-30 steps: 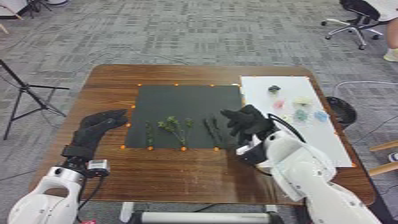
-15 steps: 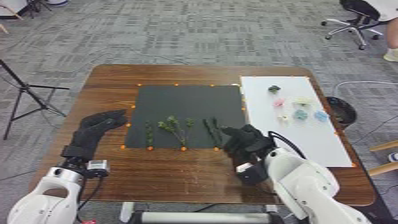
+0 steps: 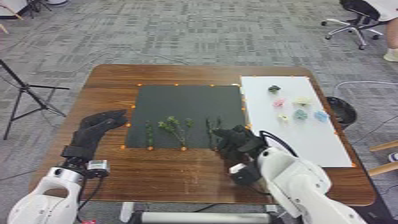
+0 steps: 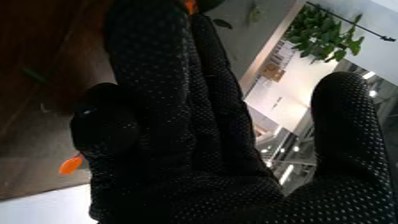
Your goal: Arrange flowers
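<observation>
Your right hand (image 3: 240, 142) is the nearer one: it is low at the right border of the dark mat (image 3: 180, 103), immediately right of the dark stem (image 3: 210, 132). Its long fingers are straight, the thumb apart from them, with no stem seen held. The stem lies on the mat, long axis running away from you, its near end towards the mat's near edge. Judged approach: bring that hand leftward, across the stem's length. Your left hand (image 3: 103, 120) is beyond the mat's left edge; it is empty and still.
</observation>
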